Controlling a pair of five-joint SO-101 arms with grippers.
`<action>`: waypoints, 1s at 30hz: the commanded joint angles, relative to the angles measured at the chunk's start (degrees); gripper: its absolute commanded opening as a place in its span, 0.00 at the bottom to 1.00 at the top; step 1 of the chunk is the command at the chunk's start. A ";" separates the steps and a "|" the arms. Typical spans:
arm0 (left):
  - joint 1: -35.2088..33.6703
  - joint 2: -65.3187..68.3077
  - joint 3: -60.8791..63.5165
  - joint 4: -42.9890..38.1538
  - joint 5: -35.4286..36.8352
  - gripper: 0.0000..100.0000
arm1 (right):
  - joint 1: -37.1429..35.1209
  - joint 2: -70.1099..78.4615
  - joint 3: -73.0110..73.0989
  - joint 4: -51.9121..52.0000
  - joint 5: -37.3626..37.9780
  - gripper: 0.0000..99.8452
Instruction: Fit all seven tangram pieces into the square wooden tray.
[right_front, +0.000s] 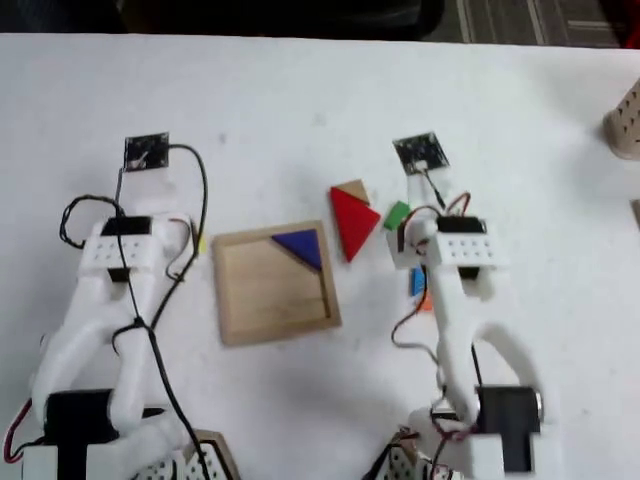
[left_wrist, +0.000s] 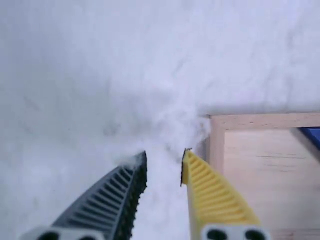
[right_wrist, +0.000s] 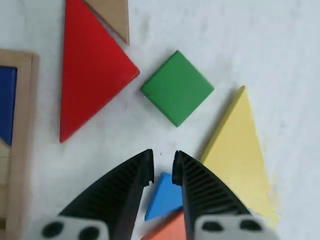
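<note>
The square wooden tray (right_front: 262, 300) lies mid-table with a dark blue triangle (right_front: 300, 246) in its far right corner. Right of it lie a red triangle (right_front: 352, 221), a tan piece (right_front: 352, 188) and a green square (right_front: 397, 214). My right gripper (right_wrist: 163, 159) hovers just short of the green square (right_wrist: 177, 95), shut but for a thin slit and holding nothing. A light blue piece (right_wrist: 165, 197) and an orange piece (right_wrist: 172, 230) lie beneath it, a yellow triangle (right_wrist: 235, 145) beside it. My left gripper (left_wrist: 164, 161) stands open and empty at the tray's corner (left_wrist: 217, 131).
Two small black boards (right_front: 146, 152) (right_front: 420, 152) sit on the wrists of the arms, with cables trailing back. A pegged wooden object (right_front: 625, 122) stands at the far right edge. Bare white tabletop stretches beyond the tray.
</note>
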 joint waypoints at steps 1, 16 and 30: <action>-0.84 -0.40 -3.16 0.35 0.53 0.15 | -0.66 7.60 -10.20 -1.27 0.88 0.08; -0.48 0.04 -2.55 -2.46 0.18 0.04 | 1.19 20.79 -24.26 12.18 1.41 0.17; -0.48 0.13 -2.55 -2.90 0.09 0.04 | 9.01 -4.97 6.68 9.54 13.10 0.17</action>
